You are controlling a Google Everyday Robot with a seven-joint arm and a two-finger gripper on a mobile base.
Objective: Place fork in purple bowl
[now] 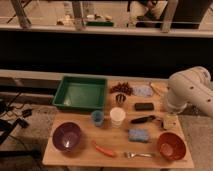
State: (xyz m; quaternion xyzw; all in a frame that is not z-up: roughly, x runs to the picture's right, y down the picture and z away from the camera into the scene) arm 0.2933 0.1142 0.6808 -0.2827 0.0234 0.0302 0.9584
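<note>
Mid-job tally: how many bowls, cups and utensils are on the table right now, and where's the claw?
Bowls: 2 (purple bowl, orange bowl)
Cups: 2 (blue cup, white cup)
Utensils: 2 (fork, black-handled utensil)
Total: 6
Claw: over the table's right side, behind the orange bowl, holding nothing.

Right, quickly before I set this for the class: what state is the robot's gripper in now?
Gripper: open, holding nothing, over the right side of the table; the fork lies untouched.
</note>
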